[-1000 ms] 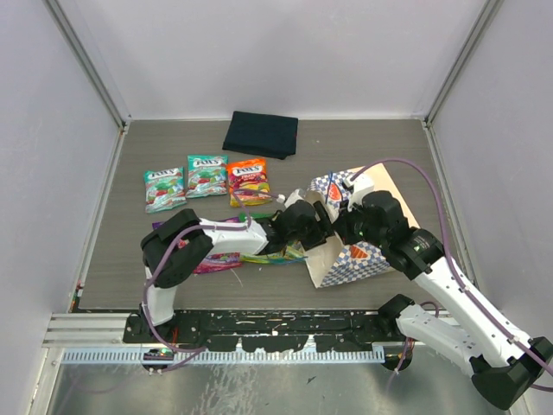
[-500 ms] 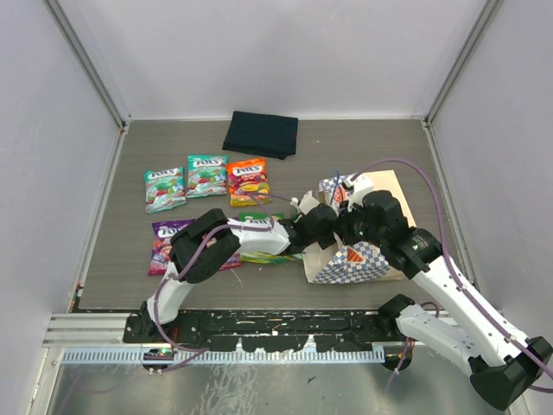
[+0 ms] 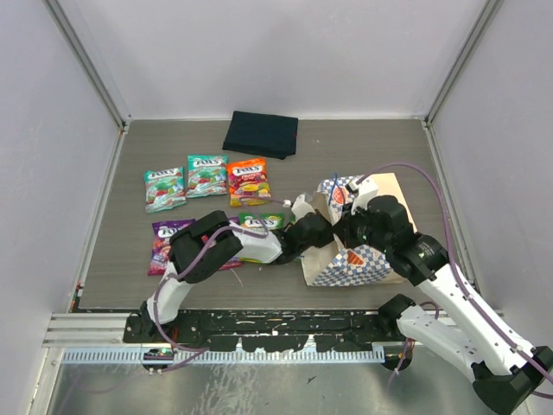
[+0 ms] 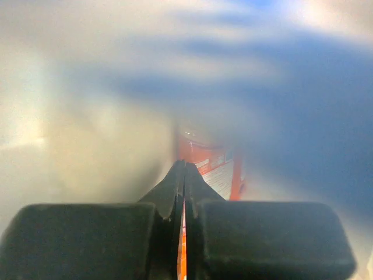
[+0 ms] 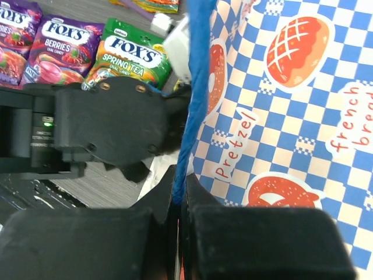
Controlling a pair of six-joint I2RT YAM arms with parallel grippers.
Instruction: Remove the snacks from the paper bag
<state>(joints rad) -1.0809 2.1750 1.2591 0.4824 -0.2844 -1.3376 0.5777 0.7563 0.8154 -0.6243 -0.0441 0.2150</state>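
Orange pouch [image 4: 217, 175] sits deep in bag [image 3: 361, 261], dead ahead of left end effector [image 4: 184, 170], which is shut. Right end effector [image 5: 179, 175] pinching cord [image 5: 195, 70]. Bag mouth faces left, so pull straight back left. Other pouches lie there.
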